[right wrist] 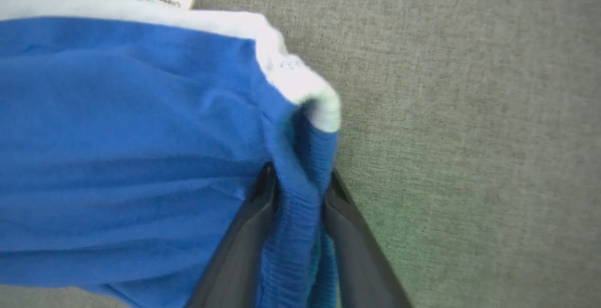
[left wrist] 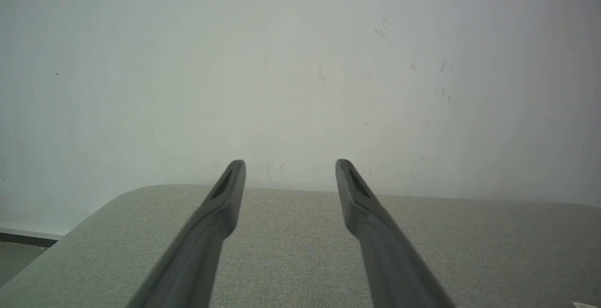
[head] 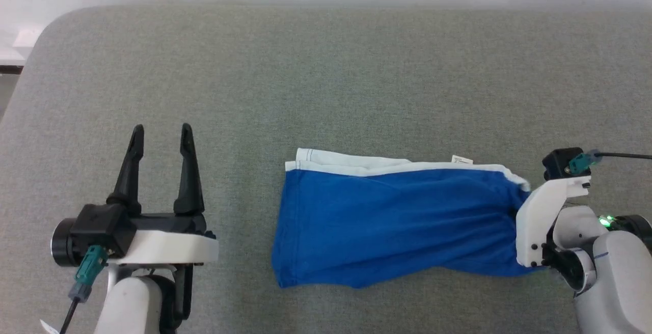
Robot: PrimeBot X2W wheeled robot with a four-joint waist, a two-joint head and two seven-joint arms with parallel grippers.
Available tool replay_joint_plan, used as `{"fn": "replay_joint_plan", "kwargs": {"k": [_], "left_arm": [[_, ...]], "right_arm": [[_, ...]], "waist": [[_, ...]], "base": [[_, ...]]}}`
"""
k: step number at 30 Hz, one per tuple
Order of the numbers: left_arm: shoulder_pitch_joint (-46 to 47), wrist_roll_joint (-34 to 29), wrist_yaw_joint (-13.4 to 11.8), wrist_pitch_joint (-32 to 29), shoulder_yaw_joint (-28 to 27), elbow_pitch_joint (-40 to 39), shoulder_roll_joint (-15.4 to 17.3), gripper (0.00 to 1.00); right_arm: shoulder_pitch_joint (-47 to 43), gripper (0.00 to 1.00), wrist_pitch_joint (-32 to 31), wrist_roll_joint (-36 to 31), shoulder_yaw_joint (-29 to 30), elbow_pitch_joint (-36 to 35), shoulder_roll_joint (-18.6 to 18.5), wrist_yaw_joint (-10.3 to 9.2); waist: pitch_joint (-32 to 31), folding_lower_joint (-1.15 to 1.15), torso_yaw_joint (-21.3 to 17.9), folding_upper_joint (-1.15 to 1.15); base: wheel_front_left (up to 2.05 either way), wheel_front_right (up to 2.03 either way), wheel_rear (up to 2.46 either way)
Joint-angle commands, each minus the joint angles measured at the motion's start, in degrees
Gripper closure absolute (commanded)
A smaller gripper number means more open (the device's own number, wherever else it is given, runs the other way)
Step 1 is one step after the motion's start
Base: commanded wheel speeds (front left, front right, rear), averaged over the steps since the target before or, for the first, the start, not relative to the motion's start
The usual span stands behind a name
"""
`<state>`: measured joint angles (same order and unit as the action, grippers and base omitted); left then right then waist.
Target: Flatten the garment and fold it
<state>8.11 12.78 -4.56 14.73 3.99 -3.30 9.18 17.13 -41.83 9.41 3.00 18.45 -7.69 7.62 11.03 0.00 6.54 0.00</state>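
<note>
- 2 robot hands work over a grey, fabric-covered tabletop (head: 326, 69), where a bright blue garment (head: 387, 222) lies.
- The garment is a pair of thin shorts. It is laid out sideways, a little right of centre in the head view and closer to the robot than to the far edge.
- White trim (head: 356, 163) runs along the garment's far edge, and a small white tag (head: 462, 160) pokes out beyond that edge near its right end.
- The near edge of the garment is uneven, and soft creases run across the blue fabric.
- The right hand (right wrist: 301, 174) is at the garment's right end. In the right wrist view its 2 dark fingers (right wrist: 235, 251) sit on either side of the gathered blue waistband (right wrist: 300, 214). They pinch it, and the bunched fabric fills the gap between them.
- The left hand (head: 162, 129) is at the lower left of the head view, well apart from the garment. Its 2 fingers are spread wide with nothing between them.
- The left wrist view looks along those spread fingers, across bare tabletop, to a pale, lightly scuffed wall (left wrist: 300, 64).
</note>
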Motion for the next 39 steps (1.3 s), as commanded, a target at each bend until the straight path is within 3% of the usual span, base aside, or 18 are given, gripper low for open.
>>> {"fn": "replay_joint_plan", "kwargs": {"k": [1,14,18,27,33,39], "left_arm": [[-1.16,-0.72,0.98,0.26,-0.74,0.46,-0.60,0.00],[-0.27,-3.68,4.90,0.27,-3.28,3.52,-2.65,0.00],[-0.93,-4.17,5.65,0.27,-3.92,4.35,-3.05,0.00],[-2.34,-4.72,6.95,0.27,-4.85,4.55,-3.89,0.00],[-2.24,-4.87,7.52,0.27,-4.74,4.61,-4.74,0.00],[-1.98,-5.01,8.23,0.27,-4.63,4.99,-5.23,0.00]], "right_arm": [[0.24,1.00,-0.49,0.86,0.15,1.50,-0.65,-0.13],[3.92,1.00,-4.28,-5.20,9.64,6.30,-9.78,-0.13],[3.80,1.00,-9.43,-4.65,7.25,4.45,-10.61,-0.13],[-0.06,1.00,-22.46,4.37,-3.31,-13.61,-12.41,-0.13],[-0.19,1.00,-22.89,8.03,-8.82,-19.52,-7.99,-0.13],[2.47,1.00,-17.97,6.46,-13.96,-15.24,-0.27,-0.13]], "waist": [[-0.22,0.00,-0.22,0.00],[-1.55,0.00,-0.66,0.00],[-2.80,0.00,-0.78,0.00],[-4.43,0.00,-1.01,0.00],[-4.01,0.00,-0.43,0.00],[-3.14,0.00,1.52,0.00]], "base": [[0.00,0.00,0.00],[0.00,0.00,0.00],[0.00,0.00,0.00],[0.00,0.00,0.00],[0.00,0.00,0.00],[0.00,0.00,0.00]]}}
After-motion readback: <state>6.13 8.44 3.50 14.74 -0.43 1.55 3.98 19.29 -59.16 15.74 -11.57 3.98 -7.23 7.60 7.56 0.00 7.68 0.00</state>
